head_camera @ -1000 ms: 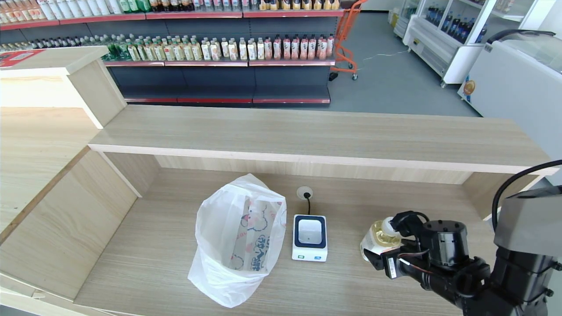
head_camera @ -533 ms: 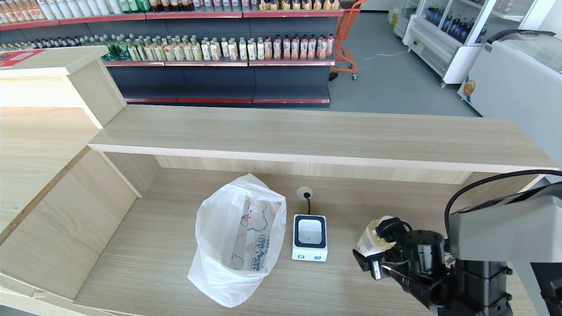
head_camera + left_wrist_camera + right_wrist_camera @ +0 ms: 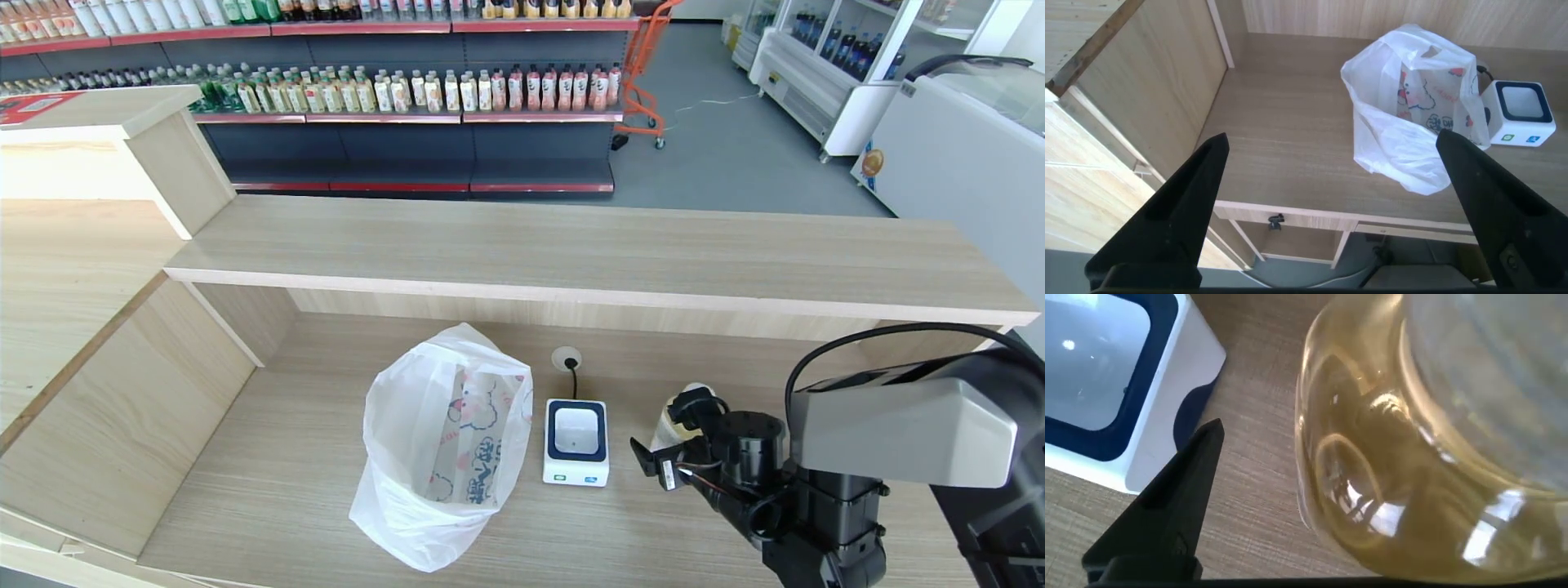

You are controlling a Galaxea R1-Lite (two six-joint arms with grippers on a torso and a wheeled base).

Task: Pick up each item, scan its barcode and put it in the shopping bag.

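Right gripper (image 3: 671, 430): still open around the bottle (image 3: 663, 433), one dark finger on each side of its body. You can see one finger (image 3: 1167, 514) at the edge of the right wrist view, with the bottle (image 3: 1413, 457) pressed close in front of the camera. It is clear plastic holding pale amber liquid.

Bottle position: just to the right of the scanner (image 3: 576, 441), over the lower counter (image 3: 286, 490), with the cap end pointing away from the robot. You cannot tell from these views whether its base touches the wood. In the right wrist view the scanner (image 3: 1102, 384) lies just beside the bottle, with a strip of bare counter between them.

Left gripper (image 3: 1331, 143): fingers spread wide with nothing between them. It hangs above the near left part of the counter, well apart from the bottle.

Scanner: a white box with a dark blue frame round a pale window, facing up. A black cable (image 3: 573, 382) runs from its back edge to a round grommet (image 3: 566, 358) in the counter.

Shopping bag (image 3: 441, 457): thin white plastic, standing open just left of the scanner. A pink and white cartoon print (image 3: 473, 441) is on the bag itself. In the left wrist view the bag (image 3: 1413, 98) and scanner (image 3: 1523, 113) sit side by side.

Upper ledge (image 3: 571, 245): runs across behind the lower counter.
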